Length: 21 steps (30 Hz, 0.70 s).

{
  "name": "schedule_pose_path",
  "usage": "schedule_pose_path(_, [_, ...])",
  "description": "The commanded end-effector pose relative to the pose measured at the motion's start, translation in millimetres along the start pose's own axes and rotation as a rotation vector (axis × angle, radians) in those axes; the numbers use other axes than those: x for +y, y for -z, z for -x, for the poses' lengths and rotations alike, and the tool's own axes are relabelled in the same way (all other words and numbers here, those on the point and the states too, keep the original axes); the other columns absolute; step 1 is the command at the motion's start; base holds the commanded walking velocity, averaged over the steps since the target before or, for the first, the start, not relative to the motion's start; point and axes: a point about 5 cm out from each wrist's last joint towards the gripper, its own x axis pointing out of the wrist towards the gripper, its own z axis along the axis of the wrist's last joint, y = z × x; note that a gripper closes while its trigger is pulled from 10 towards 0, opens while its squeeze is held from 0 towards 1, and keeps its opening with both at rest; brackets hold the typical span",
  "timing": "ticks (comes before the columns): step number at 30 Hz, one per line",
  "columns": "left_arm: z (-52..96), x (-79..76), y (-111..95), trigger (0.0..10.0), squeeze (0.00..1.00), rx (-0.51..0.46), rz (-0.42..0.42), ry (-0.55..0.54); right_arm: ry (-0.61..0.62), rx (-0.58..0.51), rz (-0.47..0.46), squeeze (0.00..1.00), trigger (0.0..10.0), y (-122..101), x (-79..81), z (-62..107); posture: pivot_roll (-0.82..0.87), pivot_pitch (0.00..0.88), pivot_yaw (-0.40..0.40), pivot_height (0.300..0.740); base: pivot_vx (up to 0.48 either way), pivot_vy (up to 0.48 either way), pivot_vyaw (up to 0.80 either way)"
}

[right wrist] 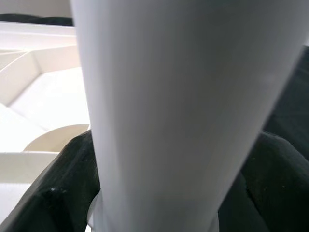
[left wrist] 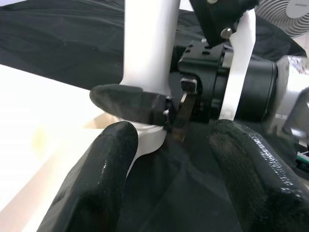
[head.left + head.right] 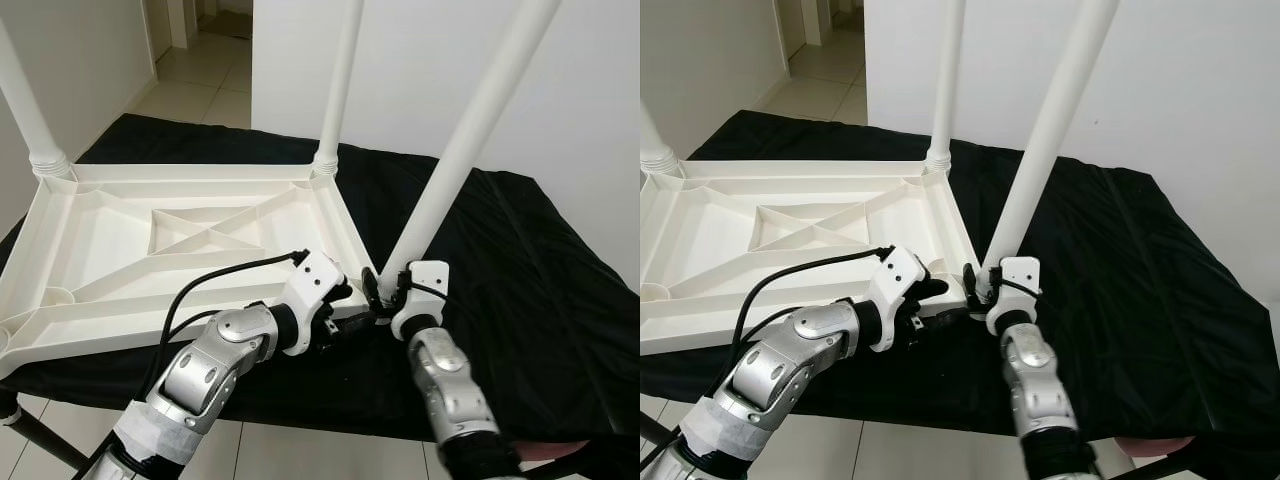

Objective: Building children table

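Tabletop (image 3: 180, 240) lies upside down on black-draped worktop (image 3: 520, 280), ribs up, so leg sockets face upward. Two legs already upright at far corners: far-left leg (image 3: 25, 100), far-right leg (image 3: 338, 90). Third leg (image 3: 470, 130) tilted, foot at near-right corner socket, prob. not seated yet. Right pincer (image 3: 385, 290) clamped round leg base, low for control while seating. Left pincer (image 2: 169, 159) wide, empty, just beside same corner, likely to steady tabletop edge.

Showing one white tabletop (image 3: 150, 250) lying upside down on one black cloth (image 3: 520, 290), three white legs (image 3: 470, 140) rising from tabletop corners, two grippers.
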Motion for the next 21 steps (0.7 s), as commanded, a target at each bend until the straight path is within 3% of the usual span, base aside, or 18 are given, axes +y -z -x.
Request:
schedule_pose_path(1, [-3.9,-2.0,-0.4,10.0,0.00,0.009,-0.018,0.031,-0.048,-0.023,0.008,0.00,10.0,-2.3,-10.8,-0.3,0.03,0.000,-0.124,0.740,0.000,0.000,0.00])
schedule_pose_path(8, [-3.7,-1.9,0.1,10.0,0.00,0.009,-0.016,0.032,-0.174,-0.033,0.035,0.00,10.0,-4.8,-12.7,-5.2,0.02,0.000,-0.122,0.740,0.000,0.000,0.00])
schedule_pose_path(10, [-4.7,-2.8,-0.9,10.0,0.00,0.007,-0.019,0.035,-0.318,-0.017,0.063,0.00,10.0,-3.9,-8.2,-10.8,0.03,0.000,-0.120,0.740,0.000,0.000,0.00])
schedule_pose_path(20, [-5.2,-3.0,-1.0,10.0,0.00,0.006,-0.018,0.036,-0.471,0.036,0.066,0.00,10.0,4.3,1.0,-17.8,0.03,0.000,-0.123,0.740,0.000,0.000,0.00])
schedule_pose_path(21, [-5.2,-3.4,-0.9,10.0,0.00,0.005,-0.018,0.036,-0.484,0.046,0.074,0.00,9.2,6.5,1.9,-18.5,0.03,0.000,-0.124,0.740,0.000,0.000,0.00])
